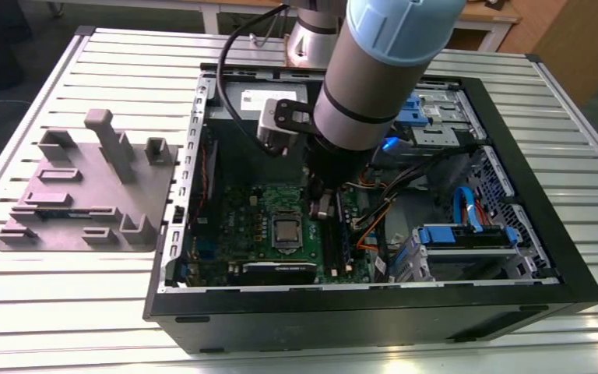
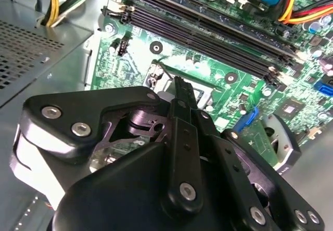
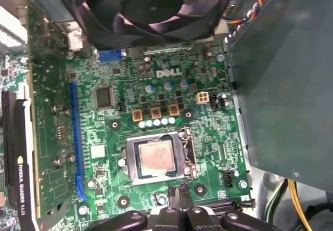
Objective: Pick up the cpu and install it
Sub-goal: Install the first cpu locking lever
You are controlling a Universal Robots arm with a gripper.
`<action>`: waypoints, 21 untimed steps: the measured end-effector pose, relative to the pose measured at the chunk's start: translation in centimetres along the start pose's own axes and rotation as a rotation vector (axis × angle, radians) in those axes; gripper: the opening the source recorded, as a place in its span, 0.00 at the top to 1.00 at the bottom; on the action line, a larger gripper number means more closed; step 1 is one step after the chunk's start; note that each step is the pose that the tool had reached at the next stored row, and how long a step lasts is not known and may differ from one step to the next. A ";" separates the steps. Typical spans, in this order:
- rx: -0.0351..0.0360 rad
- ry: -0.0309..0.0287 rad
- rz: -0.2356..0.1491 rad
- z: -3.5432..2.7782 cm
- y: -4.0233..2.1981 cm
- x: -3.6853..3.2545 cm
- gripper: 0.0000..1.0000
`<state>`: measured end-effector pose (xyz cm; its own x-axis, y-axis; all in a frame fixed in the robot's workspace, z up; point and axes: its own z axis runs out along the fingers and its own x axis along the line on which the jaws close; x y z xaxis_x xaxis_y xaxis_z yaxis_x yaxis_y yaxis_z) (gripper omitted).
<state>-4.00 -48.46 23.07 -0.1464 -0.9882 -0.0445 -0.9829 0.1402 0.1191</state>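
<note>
The cpu is a small square chip with a silver-grey top. It lies flat inside the metal frame of the socket on the green motherboard, within the open computer case. In the first wrist view the cpu is fully in sight, apart from my gripper. The gripper's fingers are shut together with nothing between them. In the exterior view my gripper hangs low over the board, just to the right of the socket. In the second wrist view the gripper covers most of the socket.
A grey moulded tray with upright posts sits on the slatted table at the exterior view's left. Inside the case are a black fan, a graphics card, memory slots, loose cables and blue-tabbed drive cages.
</note>
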 end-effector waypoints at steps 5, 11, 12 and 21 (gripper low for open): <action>0.0034 0.0069 -0.038 0.09 -0.03 0.07 0.90; 0.0049 0.0308 -0.065 0.21 -0.03 0.09 0.90; 0.0048 0.0314 -0.070 0.30 -0.04 0.12 0.90; 0.0038 0.0350 -0.101 0.74 -0.14 0.73 0.90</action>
<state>-4.05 -49.15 22.28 -0.0429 -0.9989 -0.0213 -0.9929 0.0402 0.1120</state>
